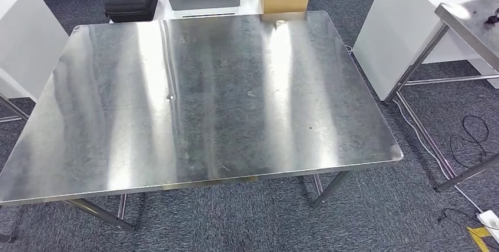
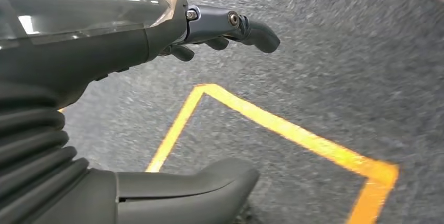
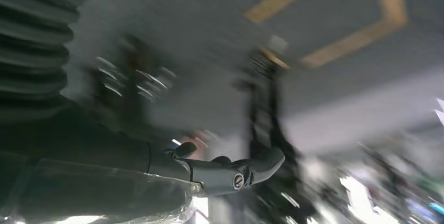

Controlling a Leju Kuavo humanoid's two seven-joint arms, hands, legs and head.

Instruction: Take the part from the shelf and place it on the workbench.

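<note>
The left hand (image 2: 209, 41) hung over the carpet, fingers apart, holding nothing. The right hand (image 3: 230, 169) looked empty too, though blurry. No part lay on the workbench (image 1: 200, 99). It should find the shelf first, then reach slowly.

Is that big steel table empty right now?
Yes. The steel table shows bare, shiny metal across its whole top, with nothing resting on it.

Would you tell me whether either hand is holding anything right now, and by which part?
Nothing is held: the left hand and the right hand show bare fingers with no part in them.
</note>
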